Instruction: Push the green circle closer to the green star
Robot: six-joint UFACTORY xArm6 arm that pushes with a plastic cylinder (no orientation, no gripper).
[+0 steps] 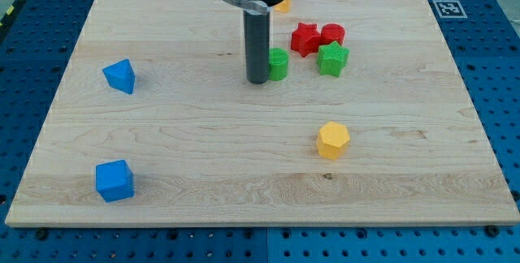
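The green circle (279, 64) lies on the wooden board just above the board's middle. The green star (332, 58) lies to its right with a small gap between them. My tip (258, 80) rests on the board right against the green circle's left side, and the rod hides the circle's left edge.
A red star (305, 39) and a red circle (332, 34) sit just above the green star. A yellow block (283, 4) shows behind the arm at the top. A yellow hexagon (333, 140) lies lower right. Two blue blocks (120, 75) (114, 181) lie at the left.
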